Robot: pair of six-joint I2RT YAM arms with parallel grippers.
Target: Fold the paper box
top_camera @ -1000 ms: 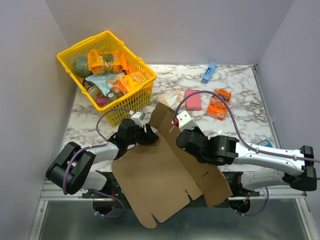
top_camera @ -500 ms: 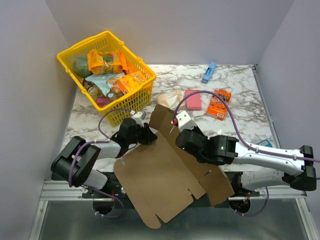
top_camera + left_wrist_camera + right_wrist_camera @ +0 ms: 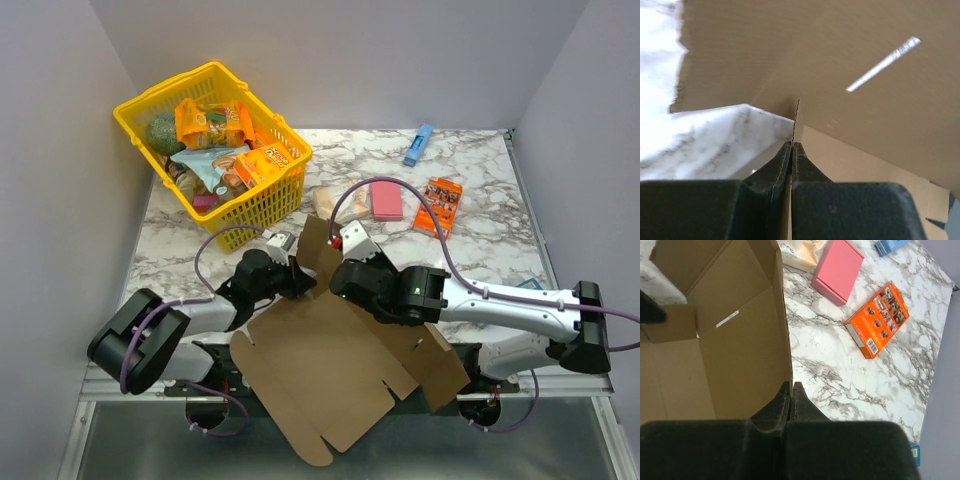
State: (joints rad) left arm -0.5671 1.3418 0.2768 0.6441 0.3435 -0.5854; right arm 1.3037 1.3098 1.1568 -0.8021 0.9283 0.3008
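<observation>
Plain brown corrugated cardboard sheet, the paper box (image 3: 330, 370), die-cut with flaps and slits. It lies on the near side of the yellow plastic basket (image 3: 215, 150), mostly flat. Its near half hangs out past the edge of the white marble counter (image 3: 480, 190) and over the arm bases. The end nearest the basket is lifted into a raised flap.

Left hand (image 3: 298, 280): the wrist view shows both fingers pressed together on a thin cardboard edge (image 3: 795, 115), beside a narrow slit that lets light through. Right hand (image 3: 791, 385): fingers also closed on a panel edge (image 3: 730, 350), with that panel standing steeply. From above, the two hands sit close to each other at the flap, just near of the basket.

To the right of the basket, well clear of the sheet: a flat pink box (image 3: 386, 199), an orange printed carton (image 3: 439, 205) and a small blue object (image 3: 418, 144).

Risks, as I judge them:
- Both grips are on bare edges only. A slip at either would probably let the overhanging sheet slide off the counter.
- Pulling across the slit could tear the board or bend it off its score line.
- With the hands this close, one may strike the other while turning the flap.
</observation>
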